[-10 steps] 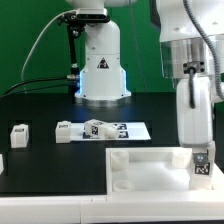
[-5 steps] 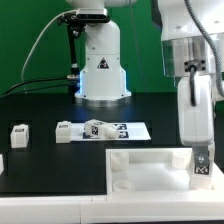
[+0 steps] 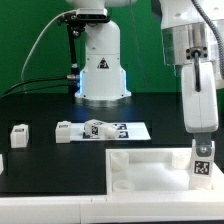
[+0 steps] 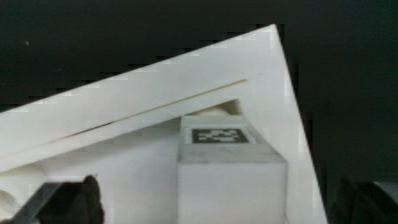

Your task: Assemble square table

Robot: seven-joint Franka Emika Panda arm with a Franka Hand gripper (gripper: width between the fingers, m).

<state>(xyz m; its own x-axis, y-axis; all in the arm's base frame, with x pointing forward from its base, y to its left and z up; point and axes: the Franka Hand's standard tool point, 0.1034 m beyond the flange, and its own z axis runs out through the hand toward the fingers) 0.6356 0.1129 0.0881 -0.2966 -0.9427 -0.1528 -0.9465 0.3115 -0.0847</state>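
Note:
The square table's white panel (image 3: 140, 165) lies at the front of the black table, with its raised rim toward me. One white leg (image 3: 201, 166) with a black-and-white tag stands upright in the panel's corner at the exterior view's right. My gripper (image 3: 203, 148) hangs straight above that leg. In the wrist view the leg (image 4: 228, 175) rises from the panel's corner (image 4: 125, 130), and its tag faces the camera. My gripper (image 4: 214, 212) is open there: the dark fingertips (image 4: 71, 200) stand well clear of the leg on both sides.
Two loose white legs (image 3: 18, 133) (image 3: 63, 131) lie on the black table at the exterior view's left. The marker board (image 3: 120, 130) lies behind the panel, with another tagged part (image 3: 93, 127) on it. The robot's base (image 3: 102, 70) stands at the back.
The jaws have opened and let go of the leg in the corner. The gripper has risen a little above it. The leg stays upright.

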